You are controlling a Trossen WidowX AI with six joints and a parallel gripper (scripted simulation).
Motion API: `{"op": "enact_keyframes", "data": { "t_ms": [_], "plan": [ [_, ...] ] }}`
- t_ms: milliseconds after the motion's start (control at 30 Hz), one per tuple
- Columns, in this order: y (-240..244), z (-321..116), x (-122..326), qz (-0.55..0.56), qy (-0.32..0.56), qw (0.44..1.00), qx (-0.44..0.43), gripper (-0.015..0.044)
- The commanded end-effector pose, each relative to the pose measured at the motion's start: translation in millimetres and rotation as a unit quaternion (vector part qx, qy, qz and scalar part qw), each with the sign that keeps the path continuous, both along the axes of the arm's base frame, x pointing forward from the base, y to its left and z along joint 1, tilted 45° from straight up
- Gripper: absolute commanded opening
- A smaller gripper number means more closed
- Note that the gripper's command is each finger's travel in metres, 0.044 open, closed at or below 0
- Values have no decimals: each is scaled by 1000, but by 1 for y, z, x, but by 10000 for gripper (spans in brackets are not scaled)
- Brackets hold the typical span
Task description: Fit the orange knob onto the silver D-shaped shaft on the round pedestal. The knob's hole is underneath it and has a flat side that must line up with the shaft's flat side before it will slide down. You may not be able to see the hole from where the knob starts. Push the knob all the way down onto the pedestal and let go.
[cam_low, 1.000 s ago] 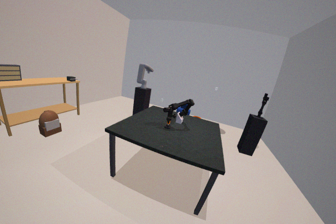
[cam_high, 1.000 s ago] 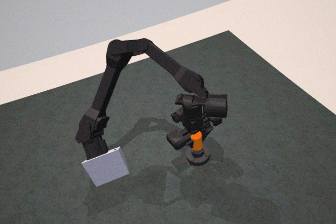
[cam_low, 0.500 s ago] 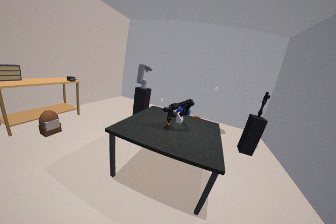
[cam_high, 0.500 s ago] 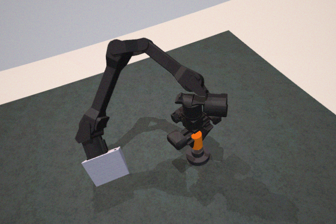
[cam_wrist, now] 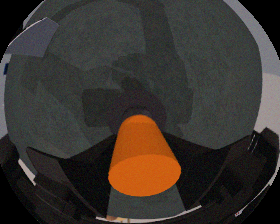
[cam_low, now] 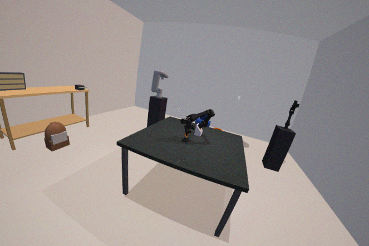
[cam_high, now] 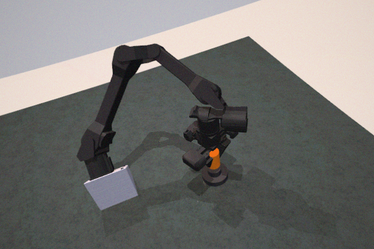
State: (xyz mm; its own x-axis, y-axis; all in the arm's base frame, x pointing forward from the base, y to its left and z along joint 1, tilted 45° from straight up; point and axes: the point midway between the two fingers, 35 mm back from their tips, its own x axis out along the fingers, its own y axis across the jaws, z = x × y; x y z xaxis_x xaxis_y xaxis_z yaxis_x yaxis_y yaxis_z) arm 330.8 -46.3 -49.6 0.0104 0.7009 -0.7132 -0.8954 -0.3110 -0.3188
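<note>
The orange knob (cam_high: 214,160) (cam_wrist: 141,145) stands roughly upright between the fingers of my gripper (cam_high: 215,155) (cam_wrist: 139,137), which is shut on it. The knob is directly above the dark round pedestal (cam_high: 223,177) (cam_low: 185,140) (cam_wrist: 157,107). In the top view its lower end is at or just above the raised collar in the pedestal's middle; I cannot tell whether they touch. The silver shaft and the hole under the knob are hidden, so the match of their flat sides cannot be seen.
The arm's pale base block (cam_high: 112,188) (cam_low: 198,131) stands on the dark table (cam_high: 281,117) (cam_low: 219,156), left of the pedestal in the top view. The arm arches over from it. A workbench (cam_low: 39,90) and two black stands (cam_low: 157,111) (cam_low: 278,147) are away from the table.
</note>
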Motion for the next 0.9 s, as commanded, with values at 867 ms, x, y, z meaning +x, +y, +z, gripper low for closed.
{"op": "enact_keyframes", "data": {
  "t_ms": [867],
  "plan": [
    [-1, 0, 0, 77, -77, 994, -2, 0]
  ]
}}
